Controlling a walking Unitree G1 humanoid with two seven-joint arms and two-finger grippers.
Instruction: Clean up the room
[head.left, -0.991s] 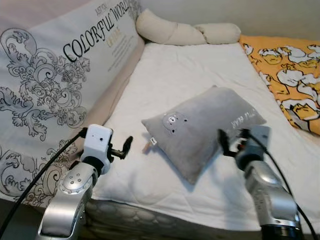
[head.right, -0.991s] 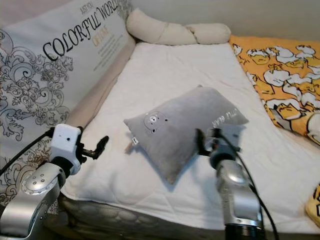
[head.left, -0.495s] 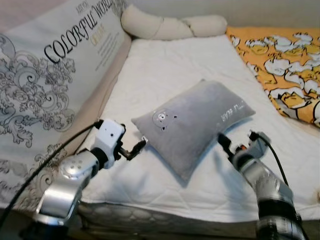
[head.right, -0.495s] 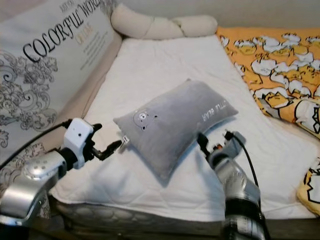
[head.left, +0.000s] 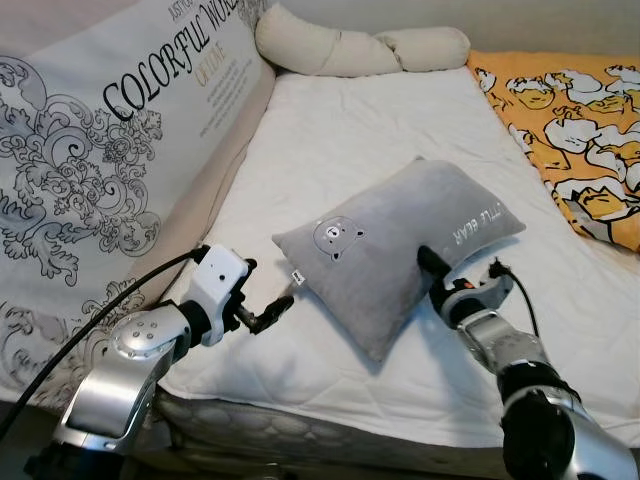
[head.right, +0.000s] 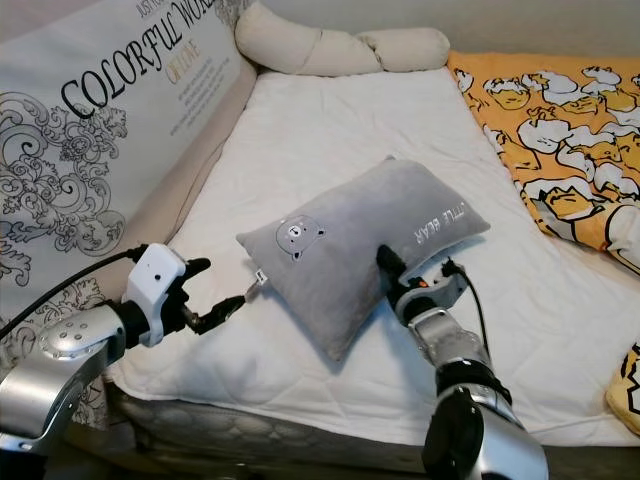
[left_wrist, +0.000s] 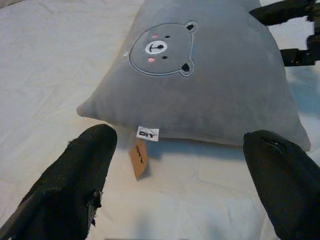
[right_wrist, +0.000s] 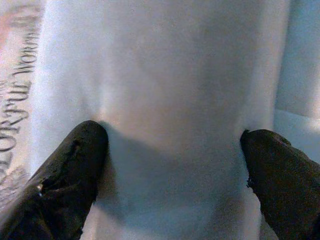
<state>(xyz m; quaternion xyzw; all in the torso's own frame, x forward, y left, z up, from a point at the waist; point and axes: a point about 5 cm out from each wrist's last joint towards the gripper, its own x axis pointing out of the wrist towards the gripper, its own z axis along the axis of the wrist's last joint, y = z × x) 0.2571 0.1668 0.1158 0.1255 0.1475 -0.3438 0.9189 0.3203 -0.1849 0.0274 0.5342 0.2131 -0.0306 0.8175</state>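
Both grippers close in on the grey pillow (head.left: 400, 245) lying on the white mattress (head.left: 340, 130).

The right gripper (right_wrist: 172, 150), fingers spread wide, presses one fingertip (head.left: 427, 259) into the pillow's near long edge. The left gripper (left_wrist: 182, 165), also wide, sits just short of the pillow's corner. The left wrist view shows a "DIY" label (left_wrist: 148, 133) and a brown tag (left_wrist: 139, 159); the head views show the orange duck blanket (head.left: 570, 120) beyond.
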